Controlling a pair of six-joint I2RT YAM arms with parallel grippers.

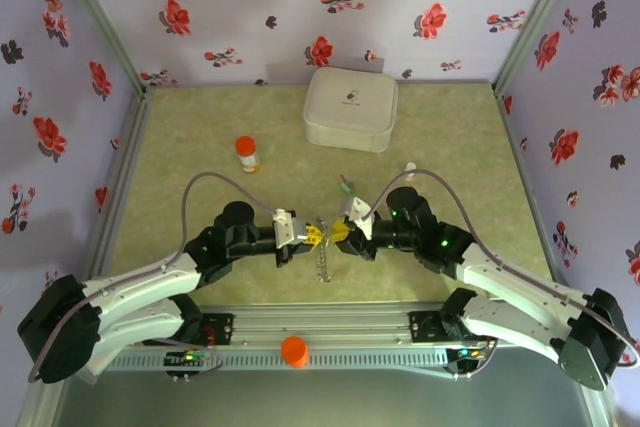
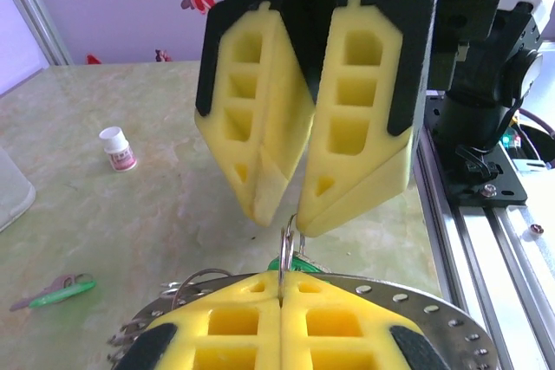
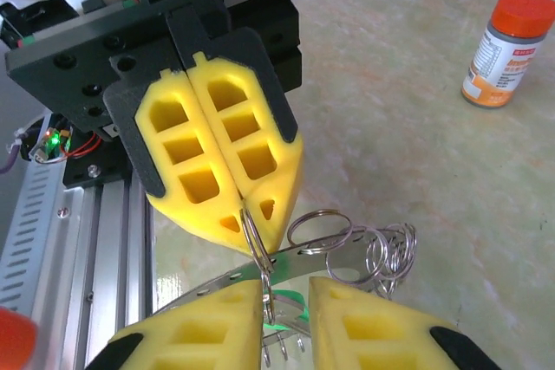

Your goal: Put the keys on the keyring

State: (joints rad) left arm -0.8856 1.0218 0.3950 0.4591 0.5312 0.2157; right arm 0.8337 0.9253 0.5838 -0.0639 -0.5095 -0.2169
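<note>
**A:** Status on the threading step?

**B:** My left pincer (image 2: 282,285) was clamped shut on one thin wire loop of the keyring (image 3: 321,227). The other loops were bunched just beside the pinch. All of it sat right of the orange-capped bottle (image 1: 247,154) and nearer my bases than it.

**A:** Right side?

**B:** My right pincer (image 3: 286,299) stood tip to tip with the left, jaws at a narrow gap. Only thin ring wire was in that gap; the green head of one key (image 3: 290,311) hung below the fingertips and looked to be against the clamped loop. I couldn't tell if the pads were biting on the wire or just flanking it.

**A:** Other key?

**B:** The second key (image 2: 62,289) lay loose on the table, right of the bottle and only slightly nearer my bases.

**A:** How would you run it?

**B:** My call:
- **Left:** acts as the fixture. Hard clamp, no wrist roll, so the loop can't twist.
- **Right:** firm pinch on the green head only, blade free.
- **Feed:** line the key's hole up on the wire, then follow the wire's curve in short moves, not a straight shove.
- **Risks:** the tiny head could squirt out of the soft pads, or the slack loops could snag a fingertip.
- **Release:** only once the key sits on the wire.
</note>
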